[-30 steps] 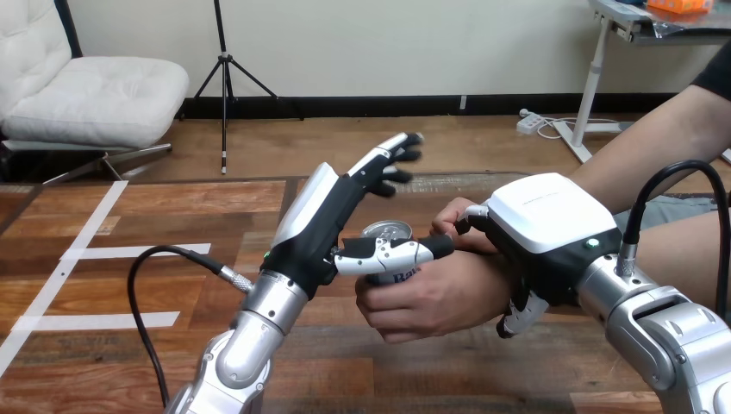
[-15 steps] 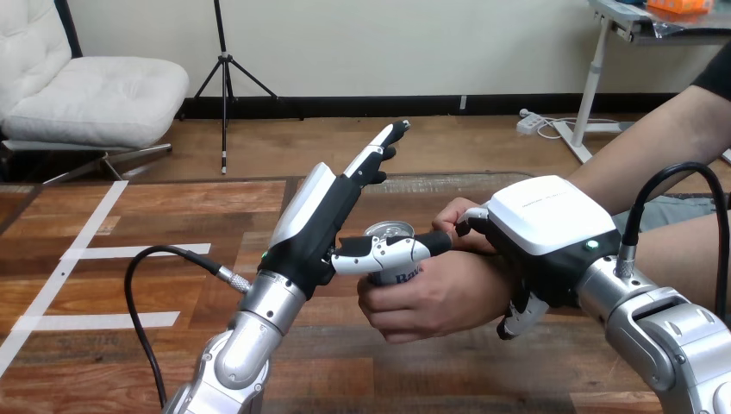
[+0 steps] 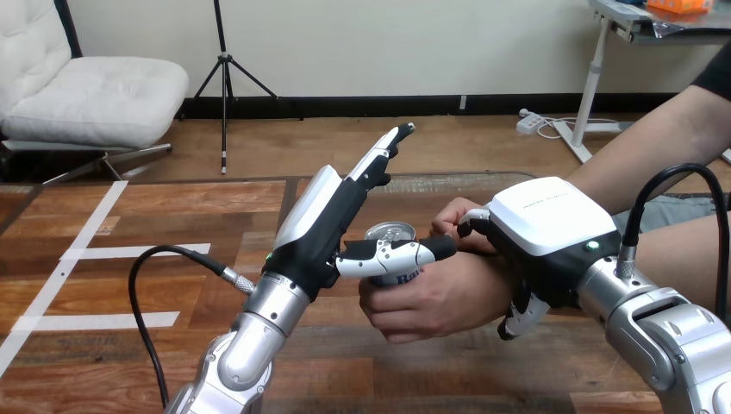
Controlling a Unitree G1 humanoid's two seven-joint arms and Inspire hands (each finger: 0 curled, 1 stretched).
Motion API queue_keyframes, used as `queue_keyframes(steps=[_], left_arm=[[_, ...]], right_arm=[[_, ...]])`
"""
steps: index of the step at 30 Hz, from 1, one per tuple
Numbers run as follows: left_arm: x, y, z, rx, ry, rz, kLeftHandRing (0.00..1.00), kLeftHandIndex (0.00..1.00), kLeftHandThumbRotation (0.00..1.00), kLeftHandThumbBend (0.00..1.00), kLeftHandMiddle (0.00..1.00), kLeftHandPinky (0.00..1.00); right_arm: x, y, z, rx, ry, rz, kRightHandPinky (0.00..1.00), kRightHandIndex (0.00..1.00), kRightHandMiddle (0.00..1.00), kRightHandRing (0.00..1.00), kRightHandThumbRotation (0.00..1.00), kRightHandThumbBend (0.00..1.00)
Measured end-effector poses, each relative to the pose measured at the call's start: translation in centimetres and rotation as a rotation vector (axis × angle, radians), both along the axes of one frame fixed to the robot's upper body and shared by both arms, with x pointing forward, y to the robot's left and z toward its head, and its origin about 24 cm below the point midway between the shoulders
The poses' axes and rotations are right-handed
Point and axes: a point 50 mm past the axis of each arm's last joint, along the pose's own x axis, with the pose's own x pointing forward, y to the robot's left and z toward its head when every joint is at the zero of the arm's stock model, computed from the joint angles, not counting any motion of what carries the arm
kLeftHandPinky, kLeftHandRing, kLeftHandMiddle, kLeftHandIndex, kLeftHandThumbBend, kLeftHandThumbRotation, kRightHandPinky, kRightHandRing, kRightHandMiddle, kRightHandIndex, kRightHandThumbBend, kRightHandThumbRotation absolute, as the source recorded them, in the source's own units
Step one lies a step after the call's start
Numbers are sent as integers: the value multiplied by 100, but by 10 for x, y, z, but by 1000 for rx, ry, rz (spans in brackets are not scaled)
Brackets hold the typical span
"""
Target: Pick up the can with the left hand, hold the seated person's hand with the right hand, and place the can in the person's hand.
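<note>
Fingers (image 3: 379, 159) of left hand (image 3: 323, 224) straight, gripping nothing; can (image 3: 390, 231) sits clasped in person's hand (image 3: 431, 297), right hand (image 3: 543, 228) just beside can curled round person's wrist (image 3: 493, 280); can likely light, slick, dentable, best taken mid-wall.

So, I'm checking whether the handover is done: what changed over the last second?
The left robot hand straightened its fingers, bent at the tips a second ago, up and away from the can; its thumb still lies across the can. The person's hand stays curled round the can, and the right robot hand stays wrapped round the person's wrist.
</note>
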Motion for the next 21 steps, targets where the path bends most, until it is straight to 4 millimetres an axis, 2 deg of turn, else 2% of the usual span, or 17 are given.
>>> queue_keyframes(steps=[11,21], left_arm=[[0,1,0,-3,3,1,94,96,57,93,97,85],[-6,4,2,-79,26,-23,91,93,50,87,94,82]], right_arm=[[0,0,0,10,-3,2,72,78,81,80,0,96],[-4,-1,7,93,-66,9,69,76,78,76,0,96]])
